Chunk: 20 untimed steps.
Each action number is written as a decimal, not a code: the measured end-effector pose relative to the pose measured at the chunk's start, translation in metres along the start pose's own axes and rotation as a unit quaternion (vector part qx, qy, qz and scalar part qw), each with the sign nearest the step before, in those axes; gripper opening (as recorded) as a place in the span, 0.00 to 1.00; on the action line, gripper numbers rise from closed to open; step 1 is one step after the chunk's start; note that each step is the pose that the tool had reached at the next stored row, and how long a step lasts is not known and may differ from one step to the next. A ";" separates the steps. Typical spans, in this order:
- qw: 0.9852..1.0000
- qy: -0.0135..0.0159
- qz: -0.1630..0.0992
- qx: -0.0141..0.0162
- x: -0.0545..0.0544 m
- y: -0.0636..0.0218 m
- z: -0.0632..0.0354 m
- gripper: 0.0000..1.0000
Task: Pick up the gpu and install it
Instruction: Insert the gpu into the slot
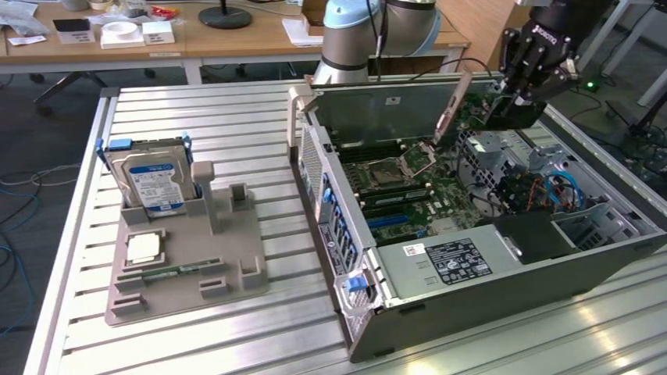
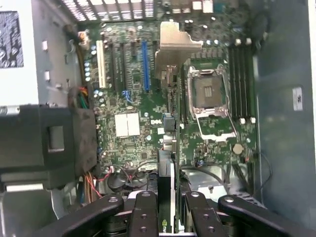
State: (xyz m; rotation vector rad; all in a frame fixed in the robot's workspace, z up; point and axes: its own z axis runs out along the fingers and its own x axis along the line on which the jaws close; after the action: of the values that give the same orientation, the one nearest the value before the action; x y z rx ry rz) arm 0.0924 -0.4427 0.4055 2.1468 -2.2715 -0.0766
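The gpu [image 1: 513, 114], a thin dark card, hangs above the far right part of the open computer case [image 1: 490, 301], and my gripper [image 1: 519, 95] is shut on it. In the wrist view the gpu [image 2: 166, 173] is seen edge-on between the fingers [image 2: 143, 212], its silver end bracket [image 2: 173, 47] pointing away over the motherboard [image 2: 133, 98]. The card hovers above the board, between the blue slot [image 2: 144, 64] and the empty processor socket [image 2: 210, 96], and is apart from the slots.
A grey holder [image 1: 224, 269] on the slatted table carries a silver hard drive [image 1: 151, 183], a small chip [image 1: 143, 248] and a green memory stick [image 1: 172, 273]. The case's raised side panel [image 1: 386, 109], power supply [image 1: 458, 262] and cables [image 1: 558, 191] surround the board.
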 end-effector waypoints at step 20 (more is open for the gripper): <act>0.999 0.002 -0.050 -0.001 0.000 0.0000 0.0004 0.26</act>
State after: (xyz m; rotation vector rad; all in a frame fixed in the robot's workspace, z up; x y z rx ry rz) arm 0.0924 -0.4425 0.4051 2.2562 -2.1593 -0.0753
